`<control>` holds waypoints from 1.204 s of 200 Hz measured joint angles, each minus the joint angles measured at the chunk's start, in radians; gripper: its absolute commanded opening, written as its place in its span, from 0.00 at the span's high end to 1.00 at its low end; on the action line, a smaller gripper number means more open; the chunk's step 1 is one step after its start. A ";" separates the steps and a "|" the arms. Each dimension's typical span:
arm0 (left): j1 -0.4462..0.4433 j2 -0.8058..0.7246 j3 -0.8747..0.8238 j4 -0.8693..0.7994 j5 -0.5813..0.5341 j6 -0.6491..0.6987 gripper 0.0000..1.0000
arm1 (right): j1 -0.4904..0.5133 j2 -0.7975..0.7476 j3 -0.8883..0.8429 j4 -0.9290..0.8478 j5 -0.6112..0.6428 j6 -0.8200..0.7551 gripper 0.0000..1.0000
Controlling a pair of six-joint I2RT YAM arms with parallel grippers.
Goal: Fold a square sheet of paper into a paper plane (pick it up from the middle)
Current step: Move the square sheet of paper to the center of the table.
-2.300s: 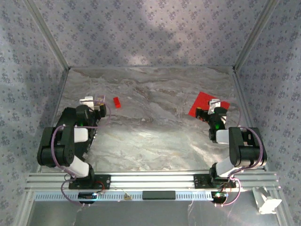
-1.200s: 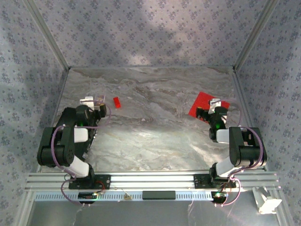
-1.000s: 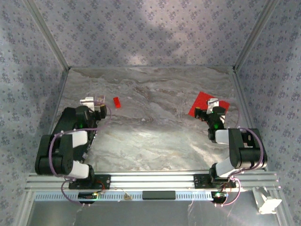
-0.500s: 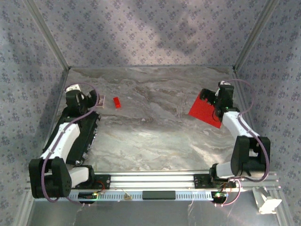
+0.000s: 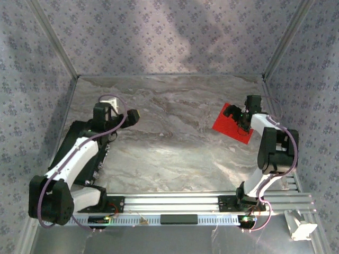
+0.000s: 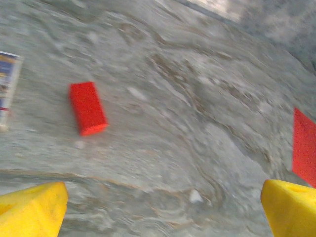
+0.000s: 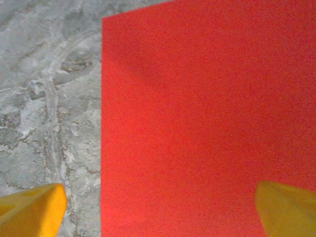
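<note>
The square sheet of paper (image 5: pixel 224 125) is bright red and lies flat and unfolded on the marble table at the right, not shaped into a paper plane. My right gripper (image 5: pixel 238 118) hovers over it, open. In the right wrist view the sheet (image 7: pixel 207 118) spreads between my yellow fingertips (image 7: pixel 32 208), with nothing held in the right gripper (image 7: pixel 158 217). My left gripper (image 5: pixel 131 115) is open over the left-middle of the table. In the left wrist view the left gripper (image 6: pixel 160 217) frames bare marble, and the sheet's edge (image 6: pixel 304 148) shows at far right.
A tiny red block (image 6: pixel 88 107) lies ahead of the left gripper, with a small patterned card (image 6: pixel 7 86) further left. Patterned walls and metal posts enclose the table (image 5: pixel 169 153) on three sides. The rail holding the arm bases runs along the near edge.
Both arms have unfolded and reached out. The left gripper swung right to above the red block. The right gripper stayed over the red sheet. Both stayed open.
</note>
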 measured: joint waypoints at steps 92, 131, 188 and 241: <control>-0.235 -0.043 -0.035 -0.012 -0.104 -0.084 0.00 | 0.039 0.087 0.049 -0.062 -0.076 -0.001 0.05; -0.248 -0.089 -0.085 -0.013 -0.136 -0.106 0.00 | 0.172 0.086 0.050 -0.086 -0.097 -0.005 0.05; -0.248 -0.155 -0.142 -0.013 -0.166 -0.114 0.00 | 0.467 0.069 0.015 -0.063 -0.086 0.007 0.05; -0.248 -0.163 -0.153 -0.011 -0.146 -0.120 0.00 | 0.623 0.042 -0.009 -0.042 -0.113 0.018 0.04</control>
